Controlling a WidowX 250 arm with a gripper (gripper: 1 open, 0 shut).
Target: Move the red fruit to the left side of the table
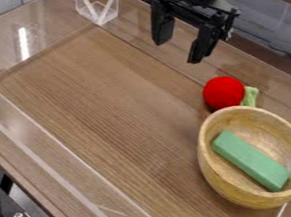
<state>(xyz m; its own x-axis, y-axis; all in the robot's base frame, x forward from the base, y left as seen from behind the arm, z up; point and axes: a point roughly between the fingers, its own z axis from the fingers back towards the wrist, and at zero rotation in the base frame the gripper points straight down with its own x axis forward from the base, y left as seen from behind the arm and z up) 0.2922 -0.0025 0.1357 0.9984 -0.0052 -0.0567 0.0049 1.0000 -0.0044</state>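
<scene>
**One short reach: the fruit lies just below and right of the open gripper**

One red fruit [222, 92] is what this move depends on. It sits on the table [106, 126] at the right side of the picture, round, with its pale green leaf [250, 95] on the right. Being nearly a ball, it has no long axis to line up with; only the leaf breaks the symmetry.

Just below the fruit, touching or almost touching it, stands the tan bowl [213, 173], with a green block [251, 160] lying inside. A low clear wall [25, 130] edges the tabletop, and the left part of the wood is bare.

Above and slightly left of the fruit in the picture hangs the gripper [182, 40], pointing down, its two dark fingers [200, 49] spread wide and holding nothing. It appears clear of the fruit and above the wood.

By my reading, the coming move is a small shift toward the lower right, then a descent. The bowl rim is the likely snag for the nearer finger.
</scene>
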